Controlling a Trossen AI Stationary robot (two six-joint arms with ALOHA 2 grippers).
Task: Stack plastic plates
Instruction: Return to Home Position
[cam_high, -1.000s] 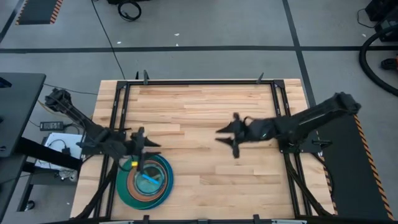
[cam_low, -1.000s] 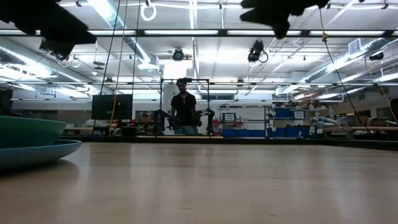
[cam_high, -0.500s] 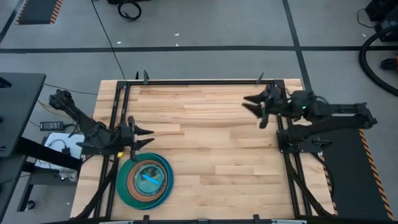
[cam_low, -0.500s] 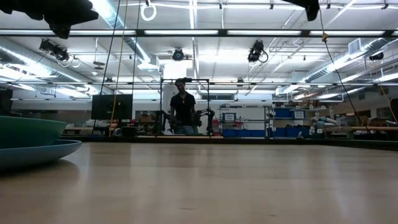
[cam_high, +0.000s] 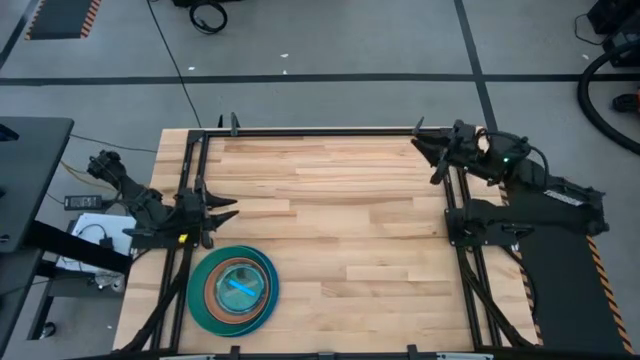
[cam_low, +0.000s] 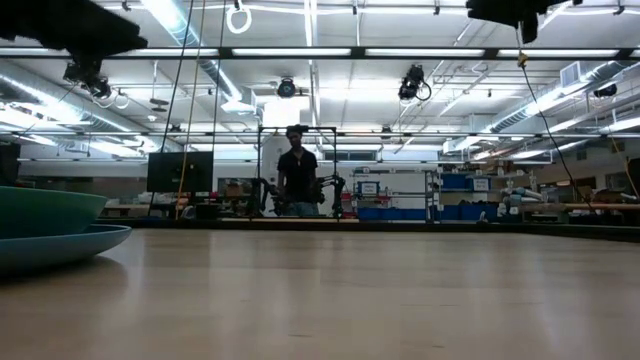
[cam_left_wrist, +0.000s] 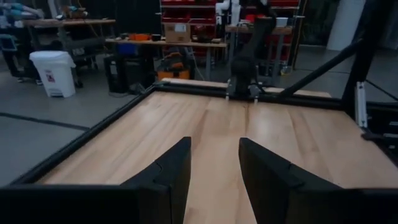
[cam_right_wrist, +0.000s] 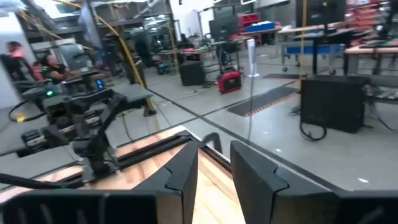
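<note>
The plastic plates (cam_high: 233, 290) stand as one stack near the table's front left, a blue one at the bottom resting on the wood, under the wide teal one. Blue and salmon rims ring smaller plates, with a greyish one on top. In the low view the stack (cam_low: 45, 228) shows at the left edge. My left gripper (cam_high: 224, 210) hangs just beyond the stack's far side, open, with nothing between its fingers (cam_left_wrist: 168, 180). My right gripper (cam_high: 428, 155) is over the table's far right corner, high up, open and empty (cam_right_wrist: 214, 171).
Black frame rails (cam_high: 320, 131) run along the table's far, left and right edges. Bare wood (cam_high: 340, 230) stretches from the stack to the right arm's base (cam_high: 480, 220). A person (cam_low: 296, 180) stands in the room beyond the far edge.
My right gripper has swung from above the table's middle to the far right corner, rising as it went. My left gripper has drawn back from over the stack's far rim toward the left edge and tipped up to level. The stack has stayed where it was.
</note>
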